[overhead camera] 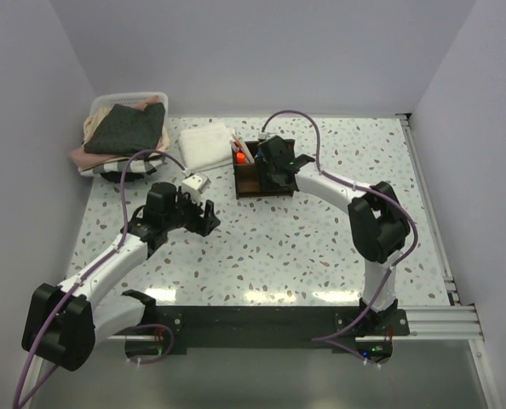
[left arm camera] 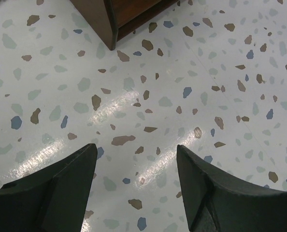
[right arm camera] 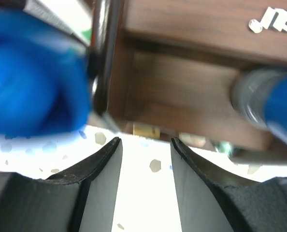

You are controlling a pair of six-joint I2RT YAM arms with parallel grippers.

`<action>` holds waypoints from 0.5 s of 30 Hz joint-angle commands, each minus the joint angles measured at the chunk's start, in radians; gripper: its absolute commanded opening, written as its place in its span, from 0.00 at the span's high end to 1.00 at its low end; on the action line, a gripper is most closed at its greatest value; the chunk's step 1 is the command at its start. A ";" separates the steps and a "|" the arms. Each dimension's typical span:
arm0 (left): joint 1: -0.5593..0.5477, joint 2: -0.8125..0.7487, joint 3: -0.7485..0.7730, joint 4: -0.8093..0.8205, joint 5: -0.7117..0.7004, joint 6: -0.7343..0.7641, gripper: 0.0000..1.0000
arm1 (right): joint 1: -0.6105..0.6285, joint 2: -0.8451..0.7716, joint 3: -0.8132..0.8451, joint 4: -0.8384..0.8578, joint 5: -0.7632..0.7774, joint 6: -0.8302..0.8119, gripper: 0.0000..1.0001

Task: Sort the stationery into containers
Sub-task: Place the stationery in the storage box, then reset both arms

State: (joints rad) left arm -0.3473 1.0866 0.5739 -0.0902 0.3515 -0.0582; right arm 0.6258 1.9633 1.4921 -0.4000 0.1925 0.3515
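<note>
speckled table (overhead camera: 321, 247) lay bare under the left gripper (left arm camera: 136, 147) nearest me, its claw spread and holding nothing. farther out, the right gripper (right arm camera: 145, 141) hung at the dark wooden organiser (overhead camera: 251, 184) mid-table, claw spread too, nothing between the pads. i judged this the drop-off step; the next move called for a straight lift clear of the upright pieces. a blurred blue marker (right arm camera: 32, 92) and a wide blue-capped tube (right arm camera: 279, 104) showed either side of that claw, against the wood, with an orange highlighter (overhead camera: 239, 157) standing in the organiser's far left corner.

Robotics lab cell (white walls (overhead camera: 261, 51), two bench-mounted arms (overhead camera: 108, 264))
</note>
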 commanded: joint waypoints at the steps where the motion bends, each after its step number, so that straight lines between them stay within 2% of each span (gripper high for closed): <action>1: 0.011 -0.013 0.021 0.030 0.010 0.020 0.28 | 0.006 -0.173 -0.039 -0.040 0.022 0.023 0.52; 6: 0.010 0.025 0.076 0.017 -0.029 0.017 0.27 | 0.003 -0.334 -0.145 -0.109 0.013 -0.015 0.50; 11: 0.011 0.096 0.207 -0.054 -0.158 0.029 0.25 | -0.041 -0.532 -0.320 -0.001 -0.021 -0.111 0.37; 12: 0.011 0.105 0.227 -0.077 -0.181 0.038 0.20 | -0.078 -0.561 -0.364 0.016 -0.022 -0.121 0.36; 13: 0.011 0.122 0.265 -0.088 -0.198 0.046 0.00 | -0.096 -0.584 -0.386 0.033 0.007 -0.135 0.35; 15: 0.011 0.145 0.305 -0.133 -0.215 0.092 0.00 | -0.173 -0.644 -0.443 0.055 0.080 -0.143 0.33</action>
State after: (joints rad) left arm -0.3466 1.2007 0.7670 -0.1661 0.2276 -0.0391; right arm 0.5640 1.4094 1.1347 -0.4274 0.1753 0.2638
